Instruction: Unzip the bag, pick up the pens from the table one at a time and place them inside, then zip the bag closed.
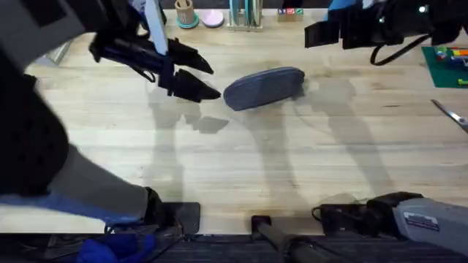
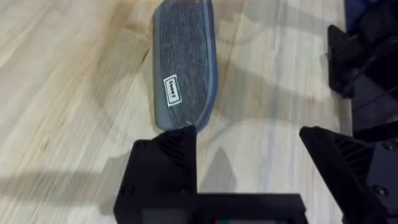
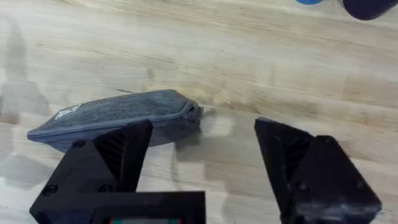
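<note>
Left arm: nearest the overhead camera, I see it as a large dark blurred mass filling the left edge of the frame, reaching toward the upper middle.
Table (image 1: 292, 161): I see pale joined planks with clear grain across most of the overhead frame, with soft shadows of both arms falling below the pouch.
Right arm: I see it along the upper right of the overhead frame, dark and raised, with a black cable looping beneath it.
Bag (image 1: 263, 88): I see the grey-blue pouch lying on the table, upper centre of the overhead frame, its long axis running left to right and slightly tilted; the zipper appears closed, with the pull at one end in the right wrist view (image 3: 194, 112). A small white label sits on its side in the left wrist view (image 2: 171, 91).
Left gripper (image 1: 205, 79): I see its black fingers spread apart and grasping nothing, just left of the bag's left end; from the wrist camera one fingertip (image 2: 168, 155) overlaps the pouch's rounded end, though I cannot tell whether it touches.
Right gripper (image 3: 205, 162): I see it released, fingers wide apart and holding nothing, with the bag's zipper end just past one finger in its wrist view.
Green mat (image 1: 447, 66): I see it at the right edge, upper part.
Scissors (image 1: 452, 115): I see silver blades at the right edge, below the mat, well apart from the bag.
</note>
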Controlling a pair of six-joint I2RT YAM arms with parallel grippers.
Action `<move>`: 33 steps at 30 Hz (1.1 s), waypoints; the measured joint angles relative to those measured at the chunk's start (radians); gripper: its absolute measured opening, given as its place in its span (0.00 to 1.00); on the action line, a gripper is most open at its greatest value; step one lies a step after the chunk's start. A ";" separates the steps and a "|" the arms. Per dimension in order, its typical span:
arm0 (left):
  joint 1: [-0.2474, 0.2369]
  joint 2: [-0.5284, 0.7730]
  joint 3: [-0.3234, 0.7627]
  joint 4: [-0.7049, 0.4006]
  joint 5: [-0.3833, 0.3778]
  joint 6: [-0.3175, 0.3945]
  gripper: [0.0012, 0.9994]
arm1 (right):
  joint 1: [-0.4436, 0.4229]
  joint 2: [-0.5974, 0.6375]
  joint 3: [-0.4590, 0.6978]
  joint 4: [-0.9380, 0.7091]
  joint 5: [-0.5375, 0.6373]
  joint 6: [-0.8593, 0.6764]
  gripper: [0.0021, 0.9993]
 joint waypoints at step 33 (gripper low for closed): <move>-0.076 -0.937 -0.466 0.323 -0.541 -0.961 1.00 | 0.000 0.000 0.000 -0.102 0.000 0.000 1.00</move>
